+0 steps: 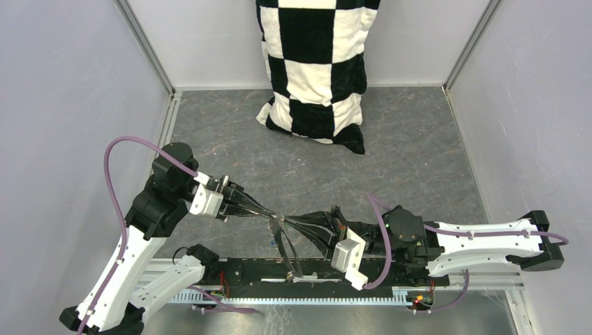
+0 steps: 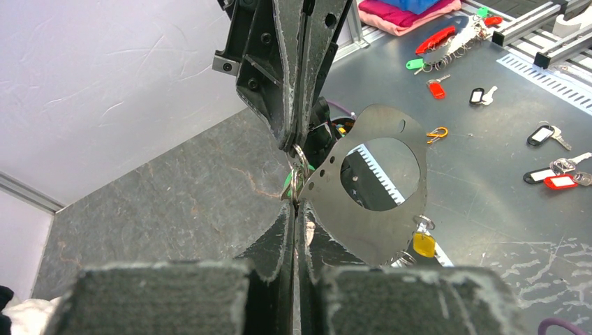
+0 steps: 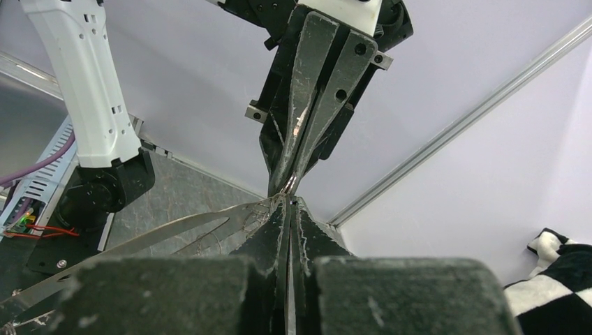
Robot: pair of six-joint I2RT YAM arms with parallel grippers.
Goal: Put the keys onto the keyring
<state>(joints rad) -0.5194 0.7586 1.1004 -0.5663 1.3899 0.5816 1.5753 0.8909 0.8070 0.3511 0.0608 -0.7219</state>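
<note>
2 grippers meet tip to tip above the table (image 1: pixel 419 153). The left gripper (image 2: pixel 294 213) is clenched on the edge of the 1 keyring (image 2: pixel 377 230), a flat, dark grey strap loop with 1 wide oval opening. It hangs in the air between the arms. The right gripper (image 3: pixel 288 204) is pinched tight on a thin silver ring (image 2: pixel 300 166) at that same edge. 2 plastic key heads show: 1 green key (image 2: pixel 287 185) beside the ring and 1 yellow key (image 2: pixel 423 245) dangling under the strap. 1 soft black-and-white checkered cloth (image 1: pixel 314 70) stands at the back wall.
</note>
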